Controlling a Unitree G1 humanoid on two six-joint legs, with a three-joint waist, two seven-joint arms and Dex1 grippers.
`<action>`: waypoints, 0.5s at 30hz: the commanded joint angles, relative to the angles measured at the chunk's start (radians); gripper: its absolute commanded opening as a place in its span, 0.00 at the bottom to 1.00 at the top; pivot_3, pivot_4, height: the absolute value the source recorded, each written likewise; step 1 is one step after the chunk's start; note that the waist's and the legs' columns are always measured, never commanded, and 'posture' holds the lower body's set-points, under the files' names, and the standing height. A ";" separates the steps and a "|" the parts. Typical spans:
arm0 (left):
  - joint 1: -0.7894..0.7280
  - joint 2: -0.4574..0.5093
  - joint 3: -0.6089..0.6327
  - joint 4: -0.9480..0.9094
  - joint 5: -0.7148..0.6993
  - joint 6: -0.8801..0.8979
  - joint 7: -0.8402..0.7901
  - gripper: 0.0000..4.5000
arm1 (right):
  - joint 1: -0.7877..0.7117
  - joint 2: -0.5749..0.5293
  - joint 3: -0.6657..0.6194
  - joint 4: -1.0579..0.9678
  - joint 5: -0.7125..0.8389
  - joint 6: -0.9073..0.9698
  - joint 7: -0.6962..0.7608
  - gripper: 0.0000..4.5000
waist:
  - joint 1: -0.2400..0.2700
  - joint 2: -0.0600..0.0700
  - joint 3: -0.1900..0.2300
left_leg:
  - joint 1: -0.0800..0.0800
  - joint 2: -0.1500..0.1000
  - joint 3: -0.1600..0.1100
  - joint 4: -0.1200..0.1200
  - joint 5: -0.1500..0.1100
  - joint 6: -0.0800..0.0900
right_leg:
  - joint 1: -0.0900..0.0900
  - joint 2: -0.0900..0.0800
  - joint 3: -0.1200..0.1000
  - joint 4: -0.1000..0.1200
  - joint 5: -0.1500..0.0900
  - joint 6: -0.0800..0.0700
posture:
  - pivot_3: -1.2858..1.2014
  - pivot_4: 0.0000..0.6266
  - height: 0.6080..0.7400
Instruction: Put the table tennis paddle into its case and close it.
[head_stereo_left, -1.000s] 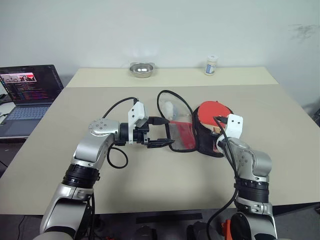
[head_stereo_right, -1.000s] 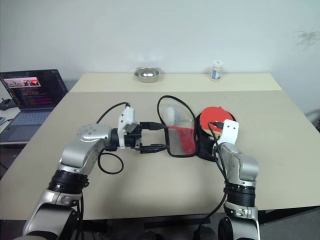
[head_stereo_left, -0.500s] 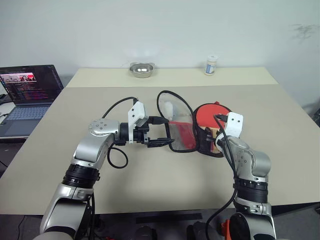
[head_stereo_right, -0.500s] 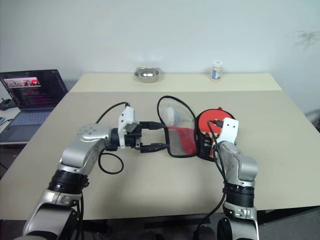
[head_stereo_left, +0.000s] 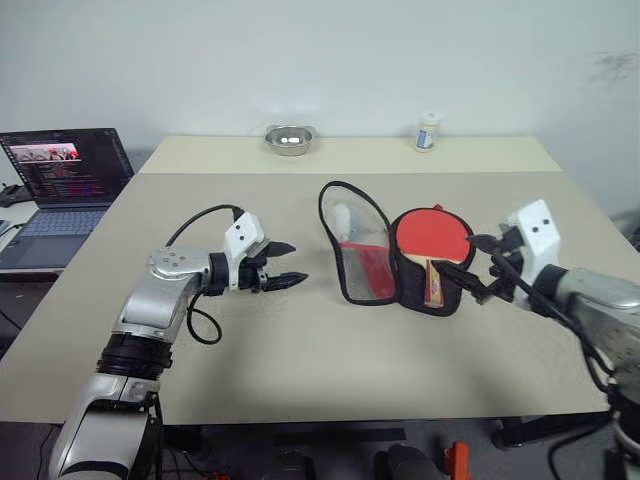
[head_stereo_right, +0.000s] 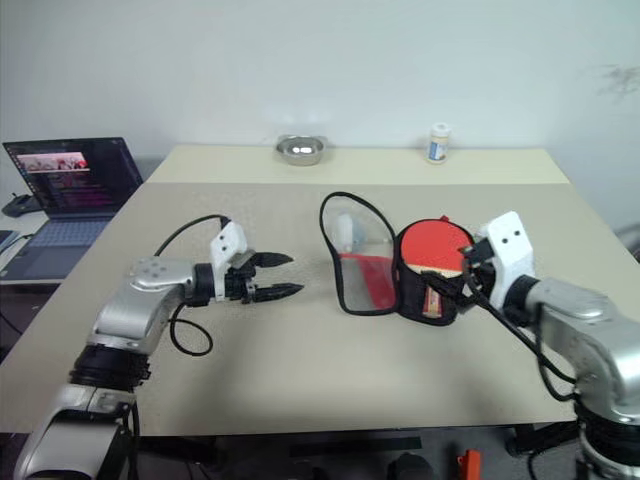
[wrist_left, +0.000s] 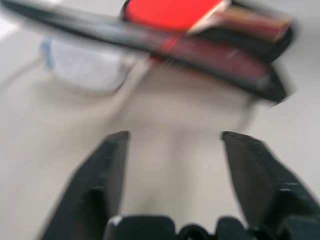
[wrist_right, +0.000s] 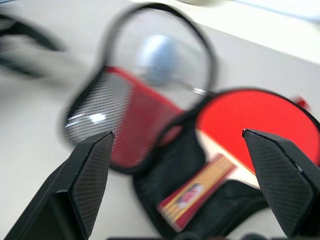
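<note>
The case (head_stereo_left: 362, 262) lies unzipped in the middle of the table, its red mesh flap folded out to the left. In its black right half rests the table tennis paddle (head_stereo_left: 433, 234), red face up, with the striped wooden handle (wrist_right: 200, 191) pointing toward me. My left gripper (head_stereo_left: 293, 264) hovers to the left of the flap, clear of it, open and empty. My right gripper (head_stereo_left: 478, 268) is raised just right of the handle end, fingers (wrist_right: 90, 175) spread wide with nothing between them. The left wrist view shows the case (wrist_left: 235, 60) ahead of its black fingers (wrist_left: 102, 185).
An open laptop (head_stereo_left: 60, 178) sits on a side table at the far left. At the back of the table are a metal bowl (head_stereo_left: 288, 139) and a small white bottle (head_stereo_left: 427, 132). The table's front edge (head_stereo_left: 330, 415) runs below both arms.
My left gripper drew back to the left, away from the flap edge, and narrowed somewhat. My right gripper opened, lifted and swung out to the right, off the paddle handle.
</note>
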 joint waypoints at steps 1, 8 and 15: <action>-0.068 -0.033 -0.017 0.086 0.046 -0.041 0.034 0.43 | 0.035 -0.059 -0.071 -0.046 0.072 -0.048 0.101 1.00 | 0.000 -0.002 0.000 | 0.000 0.000 0.000 0.000 0.000 0.000 | 0.000 0.000 0.000 0.000 0.000 0.000 | 0.52 0.24 1.00; -0.180 -0.157 -0.032 0.277 0.085 -0.080 0.065 0.01 | 0.126 -0.131 -0.179 -0.087 0.196 -0.035 0.155 1.00 | 0.006 -0.005 0.001 | 0.000 0.000 0.000 0.001 0.000 0.000 | 0.001 0.000 0.000 0.000 0.001 -0.001 | 0.52 0.24 1.00; -0.474 -0.420 0.053 0.505 -0.019 -0.084 0.044 0.01 | 0.193 -0.202 -0.301 -0.082 0.280 0.007 0.127 1.00 | 0.034 -0.013 0.005 | -0.002 -0.001 -0.002 0.003 0.000 0.000 | 0.001 0.000 -0.002 0.000 0.000 0.000 | 0.52 0.24 1.00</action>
